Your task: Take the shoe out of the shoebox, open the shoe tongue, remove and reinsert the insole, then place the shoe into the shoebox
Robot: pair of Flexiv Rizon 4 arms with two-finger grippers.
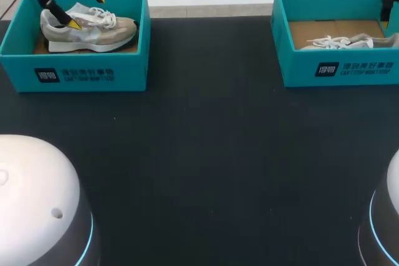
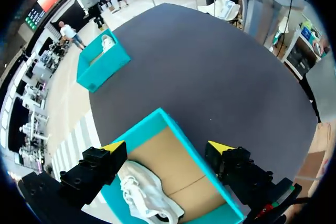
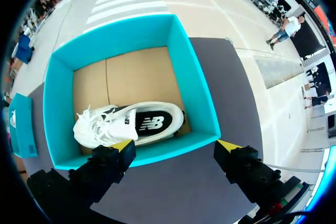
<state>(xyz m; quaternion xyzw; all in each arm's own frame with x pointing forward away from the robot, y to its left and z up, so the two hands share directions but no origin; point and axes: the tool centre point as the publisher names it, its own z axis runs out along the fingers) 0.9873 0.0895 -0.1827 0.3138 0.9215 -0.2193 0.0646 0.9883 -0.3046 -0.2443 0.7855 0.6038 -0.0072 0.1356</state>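
Lower wide-open, empty left gripper (image 1: 86, 9) straight onto shoe (image 1: 93, 32) standing upright in left shoebox (image 1: 81, 73); pinch heel collar, seemingly under near finger. Leave right gripper (image 3: 176, 145), likewise spread and empty, above second shoe (image 3: 131, 124) in right shoebox (image 3: 194, 77).

the left shoebox (image 1: 81, 73) and right shoebox (image 3: 194, 77) are showing teal; the left sneaker (image 1: 87, 29) is looking beige-grey, the right sneaker (image 3: 105, 127) white with a black insole (image 3: 152, 123), the table (image 1: 206, 154) black.
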